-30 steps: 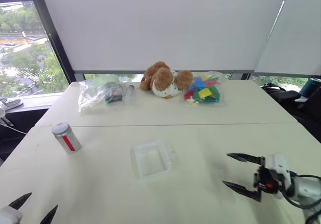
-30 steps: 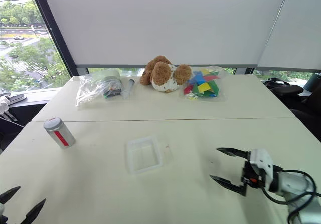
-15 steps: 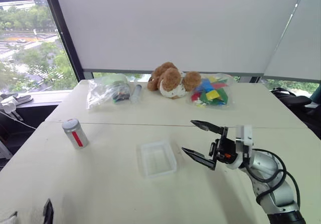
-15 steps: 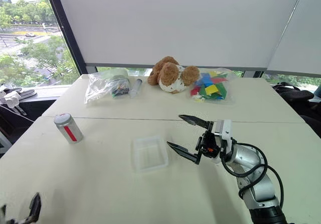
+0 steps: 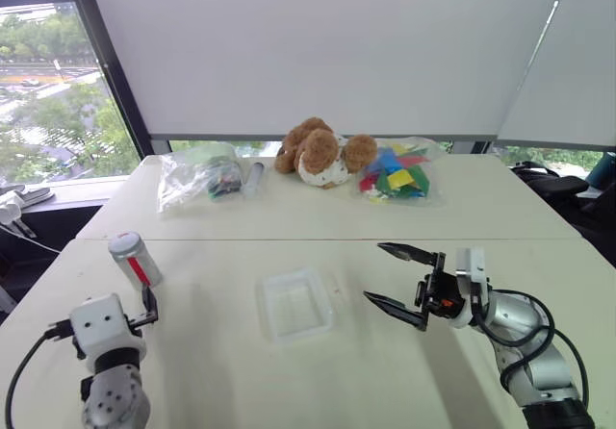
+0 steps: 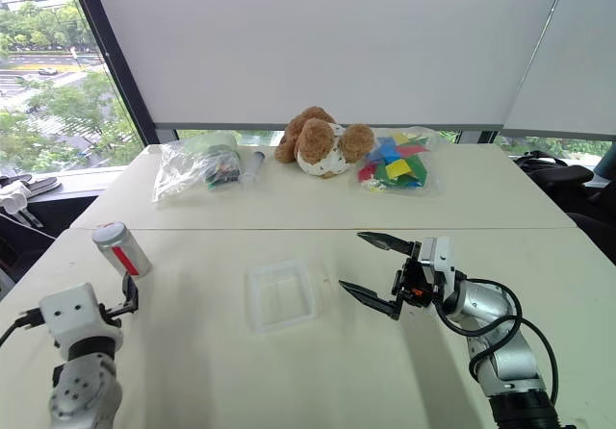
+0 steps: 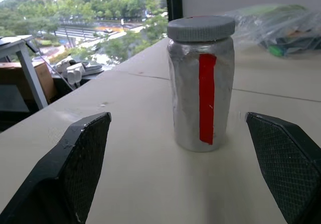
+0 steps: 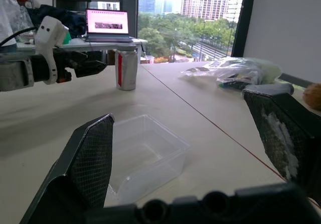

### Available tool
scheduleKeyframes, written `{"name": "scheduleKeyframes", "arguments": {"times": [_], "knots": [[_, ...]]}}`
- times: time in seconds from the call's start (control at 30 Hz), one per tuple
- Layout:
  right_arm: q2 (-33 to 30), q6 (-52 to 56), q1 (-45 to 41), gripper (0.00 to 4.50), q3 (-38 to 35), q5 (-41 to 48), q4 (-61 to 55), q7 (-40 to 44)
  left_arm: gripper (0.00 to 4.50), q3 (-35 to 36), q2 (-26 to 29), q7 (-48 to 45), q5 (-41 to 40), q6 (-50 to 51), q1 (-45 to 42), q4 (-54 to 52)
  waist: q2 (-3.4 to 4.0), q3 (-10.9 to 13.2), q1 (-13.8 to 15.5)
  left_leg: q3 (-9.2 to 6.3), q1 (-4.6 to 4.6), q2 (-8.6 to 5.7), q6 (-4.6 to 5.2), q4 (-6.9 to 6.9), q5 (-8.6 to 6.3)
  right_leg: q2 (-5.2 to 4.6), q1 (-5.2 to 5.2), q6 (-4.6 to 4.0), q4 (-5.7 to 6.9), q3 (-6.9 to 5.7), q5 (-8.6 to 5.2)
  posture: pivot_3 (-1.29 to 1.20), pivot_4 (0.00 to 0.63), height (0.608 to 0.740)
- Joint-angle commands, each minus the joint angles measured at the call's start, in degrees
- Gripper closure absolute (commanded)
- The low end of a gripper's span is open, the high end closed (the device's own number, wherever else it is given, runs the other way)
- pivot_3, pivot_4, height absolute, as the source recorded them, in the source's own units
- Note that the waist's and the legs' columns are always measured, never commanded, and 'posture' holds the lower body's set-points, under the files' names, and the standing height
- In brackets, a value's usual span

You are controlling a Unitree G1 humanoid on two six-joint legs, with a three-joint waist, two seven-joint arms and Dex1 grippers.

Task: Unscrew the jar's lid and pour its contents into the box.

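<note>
Standing upright near the table's left edge, the jar (image 7: 201, 83), lid (image 7: 201, 27) on, lies straight ahead of the left gripper (image 7: 190, 184), whose fingers (image 7: 83, 156) spread wide and touch nothing. The right gripper (image 6: 377, 272), fingers likewise apart, hovers beside the box (image 6: 280, 294) mid-table, farther off.

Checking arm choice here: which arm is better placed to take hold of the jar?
The left. Its gripper is open just short of the jar, which stands between its fingers in the wrist view. The right gripper, also open, hovers beside the box.
</note>
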Motion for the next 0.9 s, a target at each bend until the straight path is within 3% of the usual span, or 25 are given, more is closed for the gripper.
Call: {"name": "scheduleKeyframes", "arguments": {"times": [0.03,0.43,0.87,0.9], "knots": [[-0.2,-1.7,-0.4,0.00,-1.2,0.3,-0.6,0.6,0.07,-0.3,-0.1,2.3,1.9,-0.1,-2.9,1.6,0.00,0.0,0.0,0.00,0.01,0.00,0.00,0.02,0.00,0.00,0.01,-0.01,0.01,0.00,0.01,0.00,0.150,0.740],[0.4,-3.8,2.7,0.00,-1.0,0.2,-1.0,0.6,0.07,0.4,5.4,0.4,0.5,-5.4,-16.5,19.5,-0.02,0.0,0.6,-0.01,0.01,-0.01,-0.03,0.06,0.02,0.02,0.00,0.06,0.06,0.01,0.06,0.00,0.150,0.740],[0.5,-4.1,4.1,0.00,-0.9,-0.2,-2.2,-0.7,0.07,0.8,9.2,2.4,1.1,-11.7,-24.7,33.5,-0.03,0.0,0.6,-0.02,0.02,-0.03,-0.06,0.06,0.04,0.02,-0.02,0.15,0.12,0.01,0.11,0.00,0.150,0.740],[0.4,-4.1,4.2,0.00,-0.9,-0.2,-2.2,-0.7,0.31,0.7,9.4,2.3,1.1,-12.1,-25.3,34.7,-0.03,0.0,0.6,-0.01,0.02,-0.03,-0.06,0.06,0.04,0.02,-0.03,0.15,0.12,0.01,0.11,0.00,0.150,0.740]]}}
